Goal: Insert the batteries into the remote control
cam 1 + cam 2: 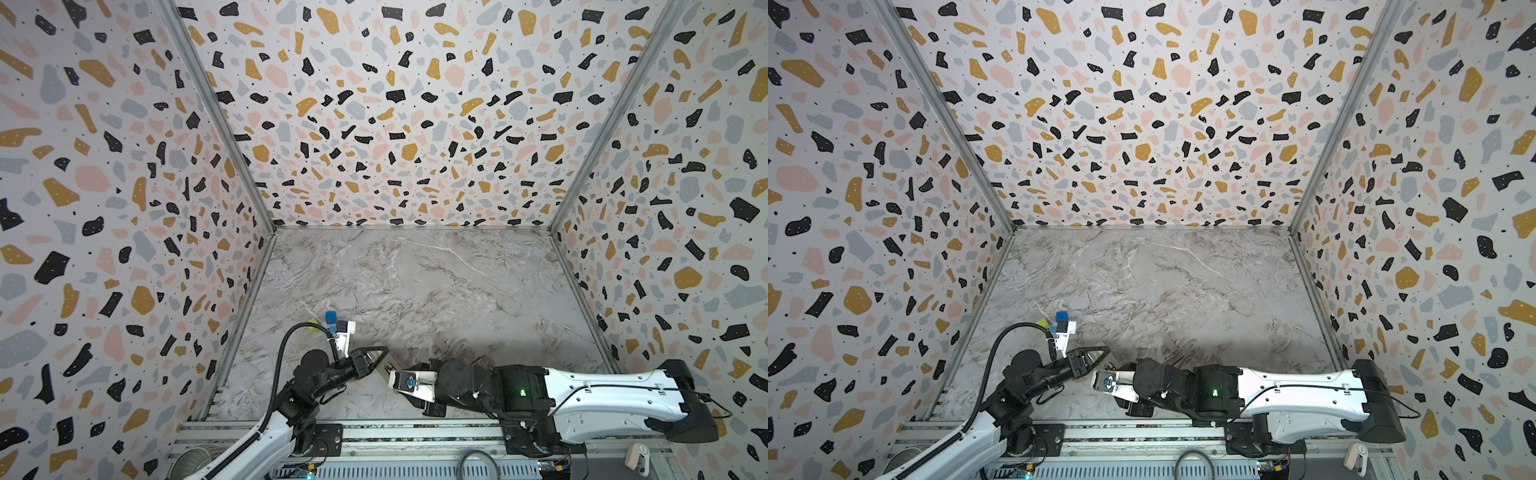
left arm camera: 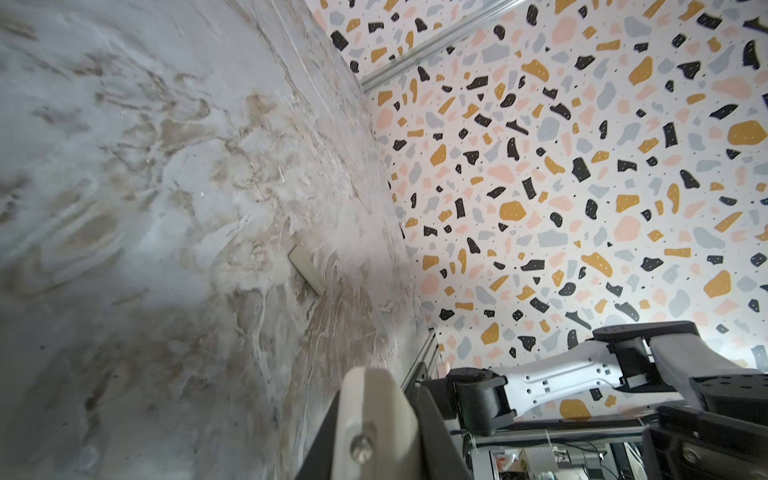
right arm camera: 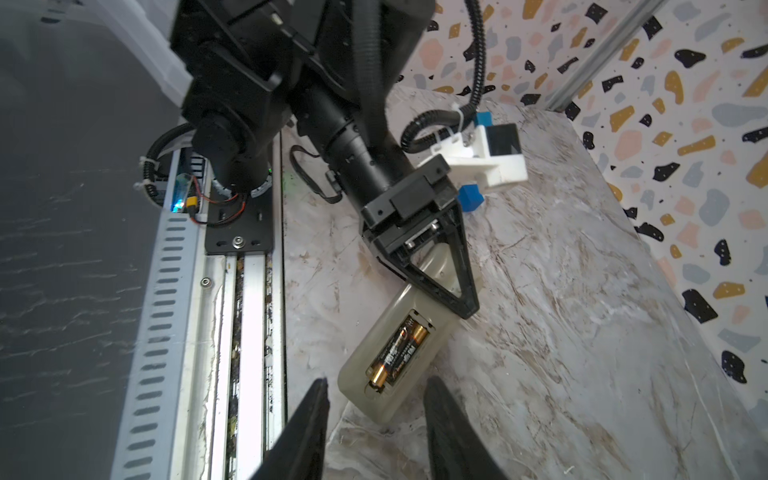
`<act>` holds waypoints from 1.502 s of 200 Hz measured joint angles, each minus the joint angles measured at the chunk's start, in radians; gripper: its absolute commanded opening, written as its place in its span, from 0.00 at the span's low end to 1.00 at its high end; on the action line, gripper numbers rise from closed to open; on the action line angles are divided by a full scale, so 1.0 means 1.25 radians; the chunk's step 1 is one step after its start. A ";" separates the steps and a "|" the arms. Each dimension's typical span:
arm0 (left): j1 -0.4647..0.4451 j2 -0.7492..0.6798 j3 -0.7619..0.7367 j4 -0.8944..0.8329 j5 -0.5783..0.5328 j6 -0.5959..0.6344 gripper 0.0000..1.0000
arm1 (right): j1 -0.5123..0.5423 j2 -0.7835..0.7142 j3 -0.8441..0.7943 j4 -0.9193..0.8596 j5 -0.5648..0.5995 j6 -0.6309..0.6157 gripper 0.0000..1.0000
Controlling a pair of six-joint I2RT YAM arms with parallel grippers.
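The marble worktop (image 1: 415,282) is big and grey. The left gripper (image 3: 467,305) has its fingers (image 3: 463,266) clenched on one end of the remote control (image 3: 409,301), near the front edge. The right gripper (image 3: 376,382) has released fingers, spread beside the other end. Both batteries (image 3: 397,353) sit side by side in its open back.

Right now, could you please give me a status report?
Left gripper jaws shut on remote control; right gripper jaws open, empty. Both batteries lie inside it, side by side. Off-white cover piece lies apart on table.
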 measured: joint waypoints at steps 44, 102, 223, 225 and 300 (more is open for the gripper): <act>0.000 0.016 0.004 -0.033 0.074 0.029 0.00 | 0.014 0.042 -0.009 -0.026 -0.001 -0.066 0.36; 0.000 0.016 0.019 -0.049 0.122 0.041 0.00 | 0.014 0.060 -0.032 -0.034 -0.017 -0.097 0.35; 0.000 0.014 0.019 -0.048 0.139 0.041 0.00 | -0.007 0.154 -0.051 0.006 -0.077 -0.124 0.24; 0.000 0.014 0.019 -0.047 0.139 0.041 0.00 | -0.008 0.154 -0.051 0.007 -0.077 -0.125 0.24; 0.000 0.015 0.019 -0.061 0.139 0.047 0.00 | -0.013 0.186 -0.051 0.029 -0.070 -0.136 0.20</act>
